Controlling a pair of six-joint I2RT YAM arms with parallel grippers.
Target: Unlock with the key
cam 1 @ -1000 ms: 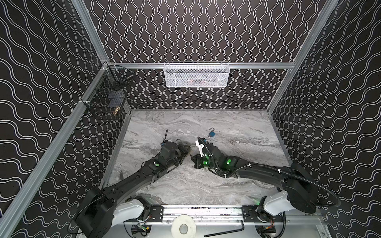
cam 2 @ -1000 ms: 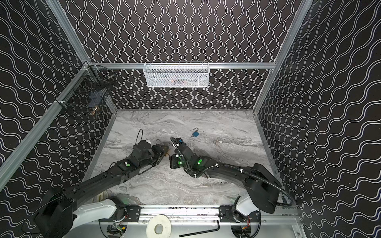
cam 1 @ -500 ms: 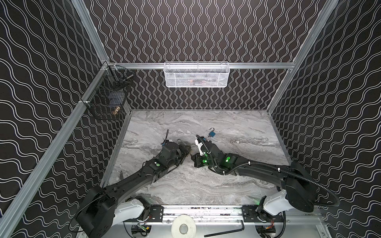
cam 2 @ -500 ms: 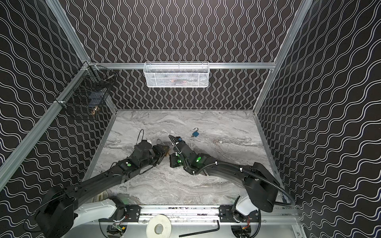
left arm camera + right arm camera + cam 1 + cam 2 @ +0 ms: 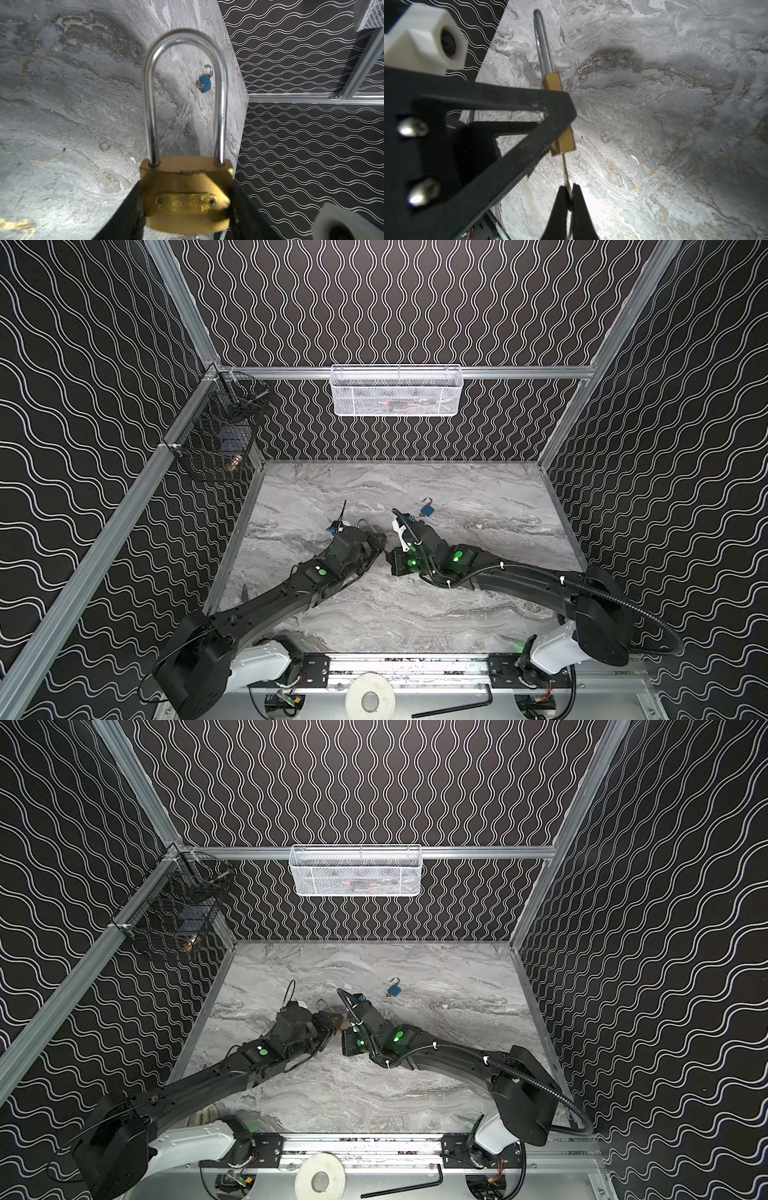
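The left gripper (image 5: 187, 209) clamps the brass padlock (image 5: 182, 178) by the two sides of its body, over the middle of the marble tabletop (image 5: 415, 614). Both legs of the steel shackle (image 5: 182, 35) sit in the body. The right gripper (image 5: 571, 192) is pinched tight on the key (image 5: 564, 168), whose thin blade meets the padlock's underside (how deep it goes cannot be told). A small blue padlock (image 5: 427, 510) lies apart on the table, behind both arms.
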